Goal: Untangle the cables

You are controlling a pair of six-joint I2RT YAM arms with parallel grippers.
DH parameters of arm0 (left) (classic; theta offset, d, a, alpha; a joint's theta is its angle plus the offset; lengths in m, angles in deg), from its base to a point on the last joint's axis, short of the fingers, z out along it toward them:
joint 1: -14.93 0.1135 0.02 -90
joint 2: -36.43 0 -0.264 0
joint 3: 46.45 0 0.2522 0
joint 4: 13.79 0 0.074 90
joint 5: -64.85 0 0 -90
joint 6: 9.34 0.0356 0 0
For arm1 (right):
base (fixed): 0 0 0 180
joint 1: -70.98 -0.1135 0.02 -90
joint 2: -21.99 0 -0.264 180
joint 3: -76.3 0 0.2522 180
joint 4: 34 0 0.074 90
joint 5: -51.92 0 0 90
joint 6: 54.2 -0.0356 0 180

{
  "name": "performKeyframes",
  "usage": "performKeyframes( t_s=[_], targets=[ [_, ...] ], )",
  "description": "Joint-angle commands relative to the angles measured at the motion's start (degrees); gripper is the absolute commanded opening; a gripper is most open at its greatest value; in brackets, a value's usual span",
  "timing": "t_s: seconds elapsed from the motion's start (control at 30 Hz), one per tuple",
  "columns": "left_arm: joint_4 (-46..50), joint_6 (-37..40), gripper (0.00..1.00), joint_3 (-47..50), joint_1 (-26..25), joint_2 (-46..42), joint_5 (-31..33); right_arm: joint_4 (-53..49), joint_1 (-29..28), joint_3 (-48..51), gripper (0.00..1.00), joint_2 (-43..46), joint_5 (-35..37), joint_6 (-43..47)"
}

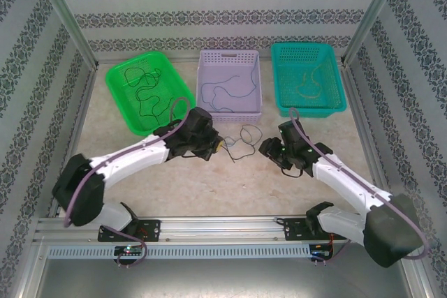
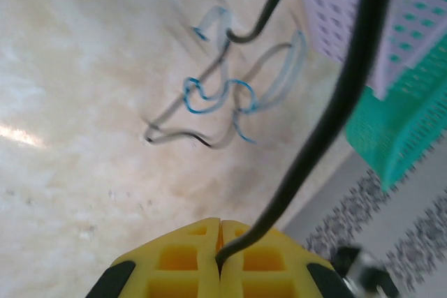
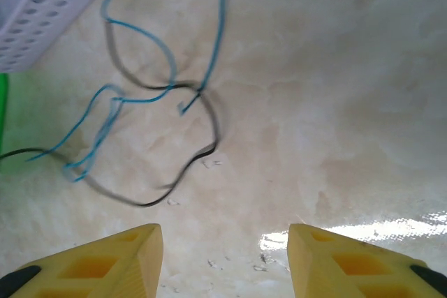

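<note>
Left tool [image 2: 221, 242] pinches a dark cable [image 2: 328, 123] running away from it; right tool [image 3: 223, 242] spread.

No legible text, label, brand mark, number or sign could be read.
</note>
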Motion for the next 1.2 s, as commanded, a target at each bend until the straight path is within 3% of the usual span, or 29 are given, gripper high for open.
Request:
performKeyframes(
  t_s=[0.0, 0.13, 0.23, 0.33, 0.47, 0.7, 0.93, 1.17],
  targets=[
    [4.58, 7.23, 0.0, 1.07, -0.11, -2.96, -2.25, 0.14, -2.3, -4.79, 0.52, -1.13, 0.54, 1.02],
    [3.62, 12.14, 0.0, -0.39, 0.4, -3.84, -4.7, -0.28, -4.0, -6.11, 0.54, -0.95, 1.12, -0.61],
    [-7.72, 13.24, 0.0, 0.62, 0.61, -4.55, -6.57, 0.27, -5.68, -6.63, 0.56, 0.09, 1.87, -1.26],
    [-14.34, 19.12, 0.0, -2.76, 0.81, -5.51, -6.75, 0.04, -6.82, -7.35, 0.57, 0.77, 3.09, -1.28],
    [-7.48, 28.37, 0.0, -10.95, 2.13, -3.96, -11.78, 1.14, -6.65, -7.29, 0.6, 2.01, 4.51, -2.95],
    [1.99, 34.71, 0.0, -19.16, 2.54, -1.58, -17.76, 4.29, -1.26, -9.68, 0.63, -0.61, 3.64, -4.0],
    [5.17, 37.93, 0.0, -23.23, 2.72, -0.33, -19.06, 16.71, 1.95, -9.75, 0.67, -7.22, -2.5, -16.98],
    [4.11, 37.61, 0.0, -22.59, 2.71, -0.64, -18.65, 19.71, -2.12, -6.68, 0.63, -10.1, -1.49, -34.61]
  ],
)
